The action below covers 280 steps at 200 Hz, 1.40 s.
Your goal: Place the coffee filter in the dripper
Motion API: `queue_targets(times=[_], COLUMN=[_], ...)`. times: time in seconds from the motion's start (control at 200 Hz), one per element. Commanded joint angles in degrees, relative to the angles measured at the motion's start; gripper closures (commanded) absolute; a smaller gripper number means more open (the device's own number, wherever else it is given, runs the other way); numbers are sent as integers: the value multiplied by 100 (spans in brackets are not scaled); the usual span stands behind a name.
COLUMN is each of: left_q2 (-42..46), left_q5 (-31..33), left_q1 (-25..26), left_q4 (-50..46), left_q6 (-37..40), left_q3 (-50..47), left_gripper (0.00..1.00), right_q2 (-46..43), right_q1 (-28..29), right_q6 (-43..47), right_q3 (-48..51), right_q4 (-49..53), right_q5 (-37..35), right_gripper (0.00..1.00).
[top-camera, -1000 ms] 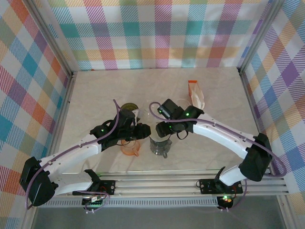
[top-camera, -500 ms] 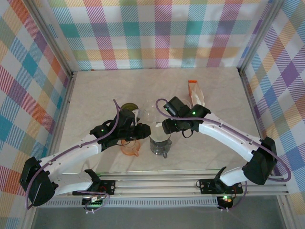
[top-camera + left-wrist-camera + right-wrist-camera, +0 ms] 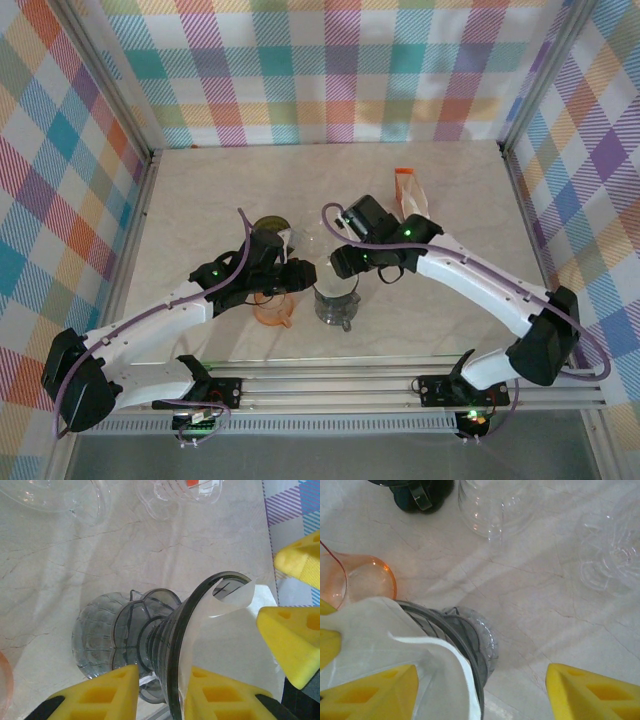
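Note:
A smoky grey dripper (image 3: pixel 340 305) stands near the table's front edge, between the two arms. A white paper coffee filter (image 3: pixel 225 630) sits inside its cone and rises a little above the rim. My left gripper (image 3: pixel 165 676) is shut on the dripper's rim, one yellow finger outside the wall and one on the filter side. In the top view the left gripper (image 3: pixel 300 277) reaches it from the left. My right gripper (image 3: pixel 480 695) hovers open over the dripper (image 3: pixel 475 635), with one finger over the filter (image 3: pixel 385 640) and the other far off to the side.
An orange cup (image 3: pixel 272 312) stands just left of the dripper. A dark round item (image 3: pixel 270 228) lies behind it. Clear glass pieces (image 3: pixel 492 510) (image 3: pixel 612 555) rest on the marble behind. An orange-topped filter pack (image 3: pixel 412 198) lies at the back right.
The right wrist has shifted slightly back from the near edge, over the dripper. The left arm has held still on the rim.

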State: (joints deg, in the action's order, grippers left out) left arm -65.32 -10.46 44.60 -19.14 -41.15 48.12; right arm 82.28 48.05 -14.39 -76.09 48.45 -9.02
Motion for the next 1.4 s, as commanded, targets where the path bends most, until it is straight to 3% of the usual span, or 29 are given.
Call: queue_targets(times=[0.0, 0.4, 0.53, 0.76, 1.395], left_q2=[-86, -74, -75, -51, 567], left_q5=[-8, -6, -30, -62, 114], left_q1=[76, 84, 75, 80, 78], left_q4=[-98, -122, -103, -42, -164], left_q6=[-34, -36, -34, -88, -244], left_q3=[-44, -44, 3, 57, 65], left_gripper=[72, 72, 66, 58, 40], right_q2=[236, 542, 501, -51, -1281], right_q1=[-15, -15, -14, -15, -15], right_q6=[156, -385, -396, -430, -866], right_q3=[-219, -375, -316, 53, 668], right_q4=[-128, -130, -113, -368, -525], right_q5=[132, -574, -526, -250, -506], right_gripper=[31, 32, 31, 30, 30])
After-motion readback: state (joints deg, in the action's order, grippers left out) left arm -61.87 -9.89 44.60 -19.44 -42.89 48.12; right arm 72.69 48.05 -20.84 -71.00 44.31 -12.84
